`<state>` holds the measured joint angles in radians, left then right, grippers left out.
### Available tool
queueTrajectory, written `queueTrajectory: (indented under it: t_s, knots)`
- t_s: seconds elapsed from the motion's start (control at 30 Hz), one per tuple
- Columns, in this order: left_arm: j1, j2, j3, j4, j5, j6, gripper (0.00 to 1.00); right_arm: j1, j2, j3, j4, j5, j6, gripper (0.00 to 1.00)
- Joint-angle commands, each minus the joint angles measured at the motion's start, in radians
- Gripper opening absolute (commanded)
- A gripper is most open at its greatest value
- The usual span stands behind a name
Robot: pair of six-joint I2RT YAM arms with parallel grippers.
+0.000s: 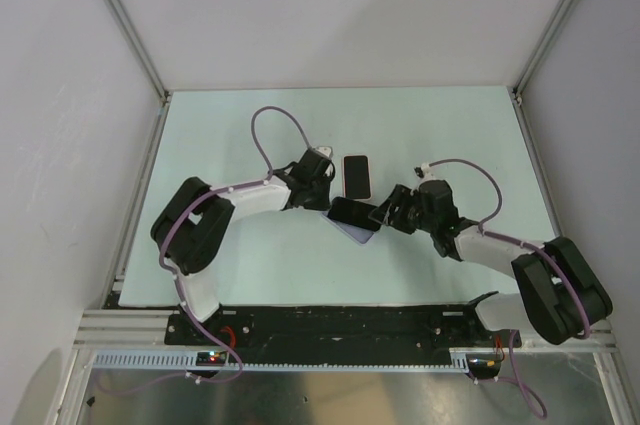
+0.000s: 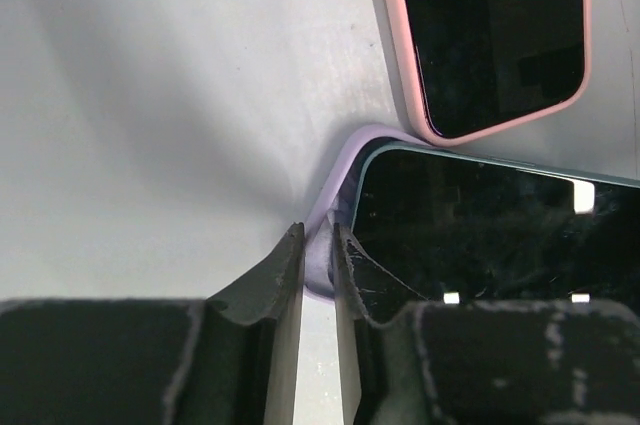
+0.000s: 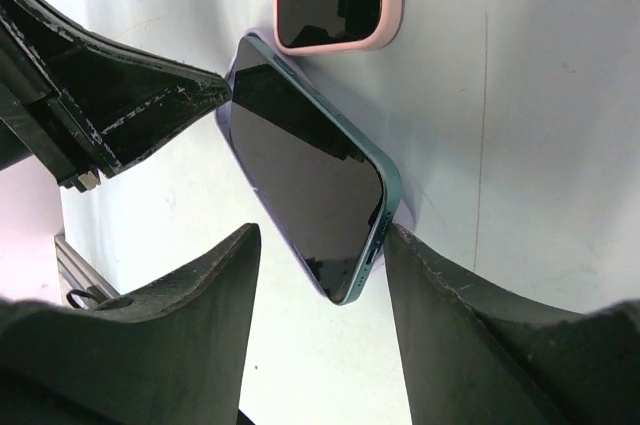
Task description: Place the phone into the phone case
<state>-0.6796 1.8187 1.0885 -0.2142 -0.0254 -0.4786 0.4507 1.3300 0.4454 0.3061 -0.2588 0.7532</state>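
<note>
Left pincer (image 2: 318, 235): clenched on the near wall of the lavender phone case (image 2: 349, 148), which lies on the bench (image 2: 150, 95). The wall is nipped between the two fingertips.

Phone (image 3: 305, 185): dark screen up, teal-edged, lying at a slant over the case near the middle of the bench. One corner sits inside the case's rounded corner. In the overhead view the case shows below the phone's near edge. Whether the phone is fully seated cannot be told; it appears only partly in.

Right pincer (image 3: 320, 235): released, jaws spread either side of the phone's near end. One finger (image 3: 430, 285) touches the phone's side edge; the other stands apart from it.

A second phone in a pink case (image 2: 490, 35) lies flat just beyond, close to the lavender case's corner.
</note>
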Motion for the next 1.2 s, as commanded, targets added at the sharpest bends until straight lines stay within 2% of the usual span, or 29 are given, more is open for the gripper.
queueTrajectory:
  t_s: [0.0,0.33,0.47,0.53,0.77,1.17]
  knots:
    - [-0.03,-0.046,-0.033,-0.001,-0.036,-0.072,0.21,0.028,-0.014,0.017,0.002,0.012,0.018,0.56]
    - [-0.05,-0.057,-0.07,0.026,-0.051,-0.117,0.16,0.065,0.078,0.019,0.11,-0.017,0.112,0.48]
    - [-0.053,-0.062,-0.082,0.034,-0.051,-0.127,0.15,0.071,0.108,0.018,0.159,-0.043,0.173,0.37]
    - [-0.053,-0.064,-0.086,0.037,-0.049,-0.13,0.14,0.081,0.118,0.018,0.168,-0.045,0.194,0.34]
    - [-0.064,-0.072,-0.109,0.05,-0.049,-0.161,0.1,0.131,0.15,0.018,0.189,-0.004,0.233,0.33]
    - [-0.11,-0.121,-0.19,0.086,-0.064,-0.267,0.01,0.117,0.149,0.043,0.187,0.026,0.239,0.32]
